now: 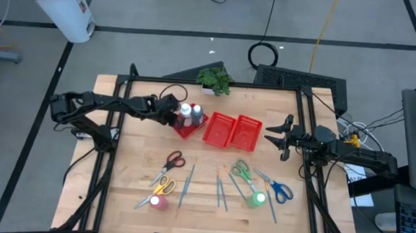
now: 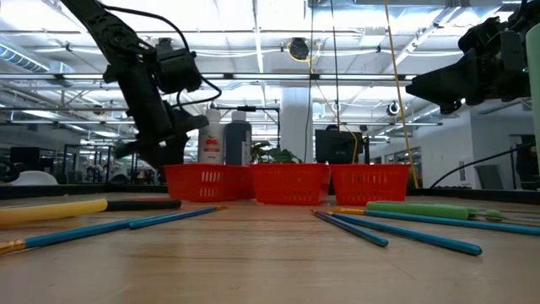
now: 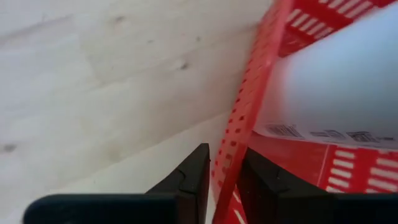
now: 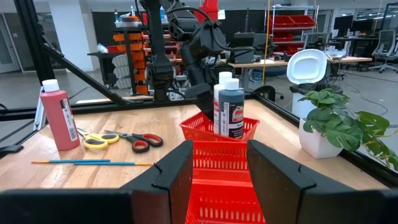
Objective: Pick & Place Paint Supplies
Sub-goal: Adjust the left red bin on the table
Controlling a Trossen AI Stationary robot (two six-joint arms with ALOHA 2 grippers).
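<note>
Nearest the bench's front edge a pink paint bottle lies by the yellow-handled scissors, with a green bottle further right beside the green-handled scissors and the blue-handled scissors. Thin brushes lie scattered between them, and the red-handled scissors sit a little further back. Beyond these stand three red mesh baskets in a row. The leftmost basket holds two upright bottles side by side, a white-capped bottle and a dark paint bottle. The left gripper is at that basket's outer wall, its fingers nearly together and pinching the mesh rim from both sides. The right gripper hangs above the bench just off the row's right end, fingers apart, holding nothing. Behind the baskets, at the bench's far edge, stands a small potted plant
</note>
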